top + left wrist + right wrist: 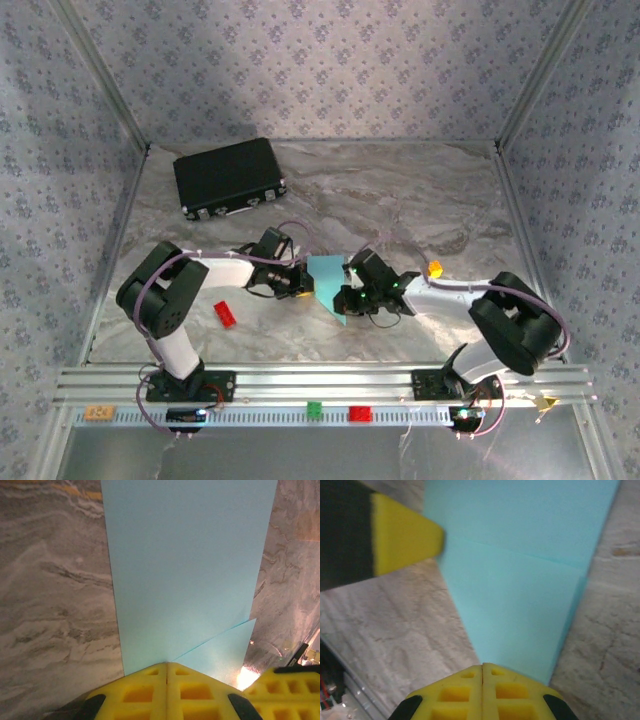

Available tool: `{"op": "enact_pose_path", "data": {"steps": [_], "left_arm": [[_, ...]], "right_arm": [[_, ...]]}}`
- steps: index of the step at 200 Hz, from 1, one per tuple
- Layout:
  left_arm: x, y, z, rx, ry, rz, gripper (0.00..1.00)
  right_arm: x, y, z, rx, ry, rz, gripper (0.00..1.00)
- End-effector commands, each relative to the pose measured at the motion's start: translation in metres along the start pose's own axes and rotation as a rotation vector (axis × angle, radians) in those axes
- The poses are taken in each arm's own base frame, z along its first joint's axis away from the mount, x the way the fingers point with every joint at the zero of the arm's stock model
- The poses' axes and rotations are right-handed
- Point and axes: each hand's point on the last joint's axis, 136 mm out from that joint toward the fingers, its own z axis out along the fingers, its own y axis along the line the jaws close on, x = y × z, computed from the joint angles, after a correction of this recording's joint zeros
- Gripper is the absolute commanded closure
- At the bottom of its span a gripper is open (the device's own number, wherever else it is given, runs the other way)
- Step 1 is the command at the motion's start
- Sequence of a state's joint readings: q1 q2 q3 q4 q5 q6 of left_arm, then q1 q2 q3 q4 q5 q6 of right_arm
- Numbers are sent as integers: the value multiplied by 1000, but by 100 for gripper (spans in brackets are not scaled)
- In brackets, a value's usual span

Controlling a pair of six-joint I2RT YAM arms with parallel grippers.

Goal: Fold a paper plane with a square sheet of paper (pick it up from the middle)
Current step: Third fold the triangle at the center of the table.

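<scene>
Top view: the square sheet of paper [326, 275] (light blue, one flap folded) is seen mid-table [420, 200], between the left gripper [300, 287] and the right gripper [347, 298].

Left wrist: the left gripper [166, 666] is clenched, its tips at the paper's near edge.

Right wrist: the right gripper [482, 668] is likewise clenched. Whether the paper is pinched cannot be told.
</scene>
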State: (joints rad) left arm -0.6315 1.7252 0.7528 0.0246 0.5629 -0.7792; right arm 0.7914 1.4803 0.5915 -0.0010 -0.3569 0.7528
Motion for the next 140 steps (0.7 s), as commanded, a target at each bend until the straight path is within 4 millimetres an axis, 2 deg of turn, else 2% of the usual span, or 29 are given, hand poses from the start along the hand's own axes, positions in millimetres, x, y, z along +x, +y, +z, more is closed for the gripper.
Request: {"op": "enact_pose_path", "data": {"steps": [1, 40, 71, 98, 140], "left_arm": [[4, 14, -4, -73, -9, -28, 100], [-13, -26, -25, 23, -82, 38, 95], [-9, -42, -27, 73, -77, 62, 95], [1, -40, -12, 91, -35, 49, 97], [6, -16, 5, 34, -2, 24, 100]], "right_arm": [[11, -25, 6, 83, 30, 52, 98], [21, -43, 7, 133, 47, 74, 99], [19, -44, 7, 132, 43, 73, 99], [20, -45, 8, 137, 47, 75, 99], [22, -48, 9, 141, 54, 78, 100]]}}
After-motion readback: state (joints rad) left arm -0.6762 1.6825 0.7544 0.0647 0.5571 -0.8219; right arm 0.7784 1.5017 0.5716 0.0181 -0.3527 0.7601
